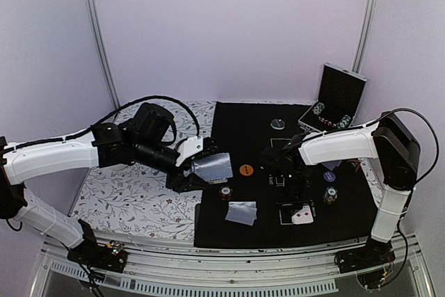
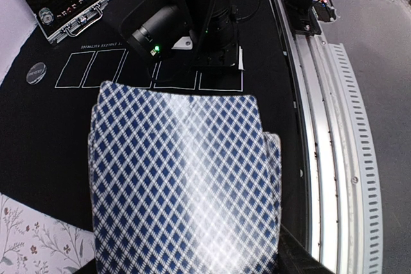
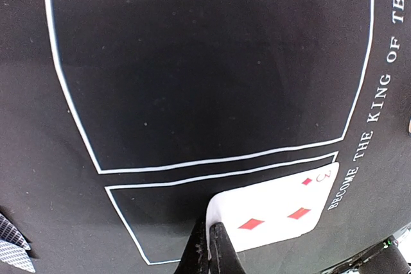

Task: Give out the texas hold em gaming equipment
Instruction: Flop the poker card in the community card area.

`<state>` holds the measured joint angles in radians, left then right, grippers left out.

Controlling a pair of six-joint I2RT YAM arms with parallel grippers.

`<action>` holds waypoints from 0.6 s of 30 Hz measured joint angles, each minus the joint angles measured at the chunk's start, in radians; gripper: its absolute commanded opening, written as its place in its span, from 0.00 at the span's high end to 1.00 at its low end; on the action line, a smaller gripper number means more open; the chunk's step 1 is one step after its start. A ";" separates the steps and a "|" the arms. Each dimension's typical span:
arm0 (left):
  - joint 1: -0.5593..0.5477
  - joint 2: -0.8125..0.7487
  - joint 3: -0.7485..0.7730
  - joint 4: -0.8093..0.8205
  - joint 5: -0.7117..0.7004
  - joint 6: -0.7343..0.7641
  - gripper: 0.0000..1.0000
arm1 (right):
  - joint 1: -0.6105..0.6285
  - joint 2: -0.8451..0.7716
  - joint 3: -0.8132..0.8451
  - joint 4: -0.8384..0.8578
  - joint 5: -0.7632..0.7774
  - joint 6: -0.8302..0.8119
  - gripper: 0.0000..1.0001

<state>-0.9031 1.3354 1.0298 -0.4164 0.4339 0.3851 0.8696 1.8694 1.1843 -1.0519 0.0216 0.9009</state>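
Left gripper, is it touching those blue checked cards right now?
Touching. The top external view shows the left gripper clamped on the blue checked cards, holding them tilted in the air. In the left wrist view they fill most of the frame.
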 measured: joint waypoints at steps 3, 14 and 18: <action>0.000 0.000 0.000 0.000 0.000 0.000 0.42 | 0.000 0.000 0.000 0.004 -0.001 -0.001 0.83; 0.000 0.000 0.000 0.000 0.000 0.000 0.42 | -0.004 -0.003 0.001 0.023 -0.028 -0.032 0.58; 0.000 0.000 0.000 0.000 0.000 0.000 0.42 | -0.005 -0.020 0.001 0.113 -0.063 -0.053 0.50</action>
<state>-0.9031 1.3354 1.0298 -0.4164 0.4335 0.3851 0.8646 1.8496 1.1851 -0.9386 -0.0410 0.8482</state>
